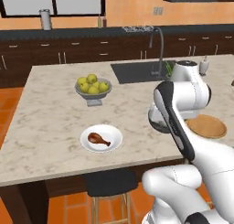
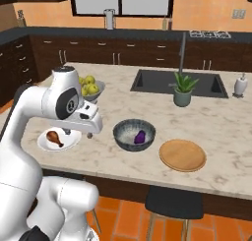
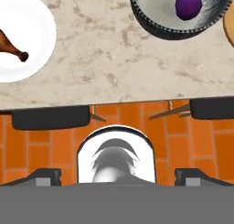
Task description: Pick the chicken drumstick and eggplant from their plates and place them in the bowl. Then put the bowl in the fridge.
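Pincer (image 3: 117, 175) spread wide, gripping nothing, hovering above the front edge of the marbled beige worktop (image 1: 50, 104), between the two dishes. Small orange-brown chicken drumstick (image 1: 98, 139) lies on the glossy white round plate (image 1: 114, 135), near the front edge. Small dark purple eggplant (image 2: 140, 135) sits inside the dark grey speckled bowl (image 2: 123, 129), pale interior. Flat tan wooden plate (image 2: 182, 155) just beside the bowl, bare. Grey pedestal bowl of yellow-green fruit (image 1: 93, 87) further back on the worktop. Small potted green plant (image 2: 182, 89) beside the dark sink (image 2: 152, 81). Black stool seats (image 3: 50, 117) below the worktop edge over orange tile floor (image 3: 45, 150).
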